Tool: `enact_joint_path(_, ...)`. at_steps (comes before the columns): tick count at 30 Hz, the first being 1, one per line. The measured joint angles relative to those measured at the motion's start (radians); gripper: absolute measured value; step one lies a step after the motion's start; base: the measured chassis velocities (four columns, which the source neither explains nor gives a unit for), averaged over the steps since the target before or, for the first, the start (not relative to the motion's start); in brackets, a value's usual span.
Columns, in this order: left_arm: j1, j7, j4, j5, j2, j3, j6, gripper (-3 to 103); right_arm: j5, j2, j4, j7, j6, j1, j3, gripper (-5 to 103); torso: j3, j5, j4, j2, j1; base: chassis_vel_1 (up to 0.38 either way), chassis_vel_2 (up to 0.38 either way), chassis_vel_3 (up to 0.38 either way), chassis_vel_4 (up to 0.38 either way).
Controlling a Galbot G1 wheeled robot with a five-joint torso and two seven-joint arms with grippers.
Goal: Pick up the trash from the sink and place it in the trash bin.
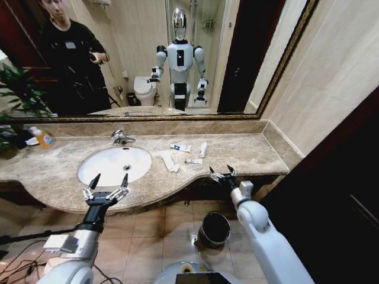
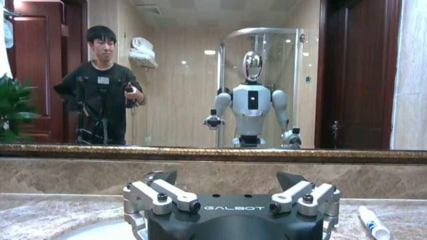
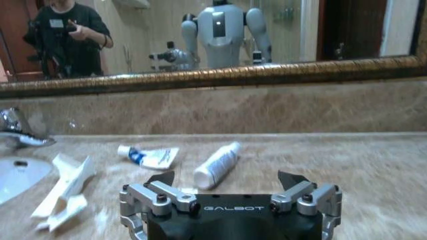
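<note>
The white oval sink (image 1: 100, 168) sits in the marble counter with its chrome tap (image 1: 121, 138) behind it. The trash lies on the counter right of the basin: a crumpled paper strip (image 1: 169, 161), a sachet (image 1: 180, 147), a white tube (image 1: 203, 149) and a smaller tube (image 1: 193, 161). The right wrist view shows the strip (image 3: 67, 187), sachet (image 3: 150, 156) and tube (image 3: 217, 164) just beyond my open right gripper (image 3: 227, 181). My right gripper (image 1: 220, 170) hovers at the counter's front edge. My left gripper (image 1: 110, 178) is open at the sink's front rim. The dark trash bin (image 1: 214, 229) stands on the floor below.
A yellow-orange bottle (image 1: 43, 138) and a potted plant (image 1: 18, 94) stand at the counter's far left. A framed mirror (image 1: 154, 117) runs along the back wall. A dark cabinet or door (image 1: 337, 189) closes off the right side. Cables lie on the tiled floor at the left.
</note>
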Motion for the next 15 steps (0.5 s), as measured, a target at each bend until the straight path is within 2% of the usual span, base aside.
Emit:
enact_joint_path(5,0.0,0.0,0.0,0.0,0.0,0.0,0.0,100,0.01,0.008,-0.046,0.047,-0.022,0.066,-0.048,100,0.0,0.0,-0.0002,0.0,0.0,0.0,0.0,0.0,0.0)
enact_joint_path(9,0.0,0.0,0.0,0.0,0.0,0.0,0.0,100,0.024,0.053,-0.121,0.145,-0.033,0.155,-0.131,100,0.0,0.0,0.0,0.0,0.0,0.0,0.0,0.0,0.0)
enact_joint_path(15,0.0,0.0,0.0,0.0,0.0,0.0,0.0,100,0.032,0.09,-0.19,0.183,-0.064,0.232,-0.174,100,0.0,0.0,0.0,0.0,0.0,0.0,0.0,0.0,0.0)
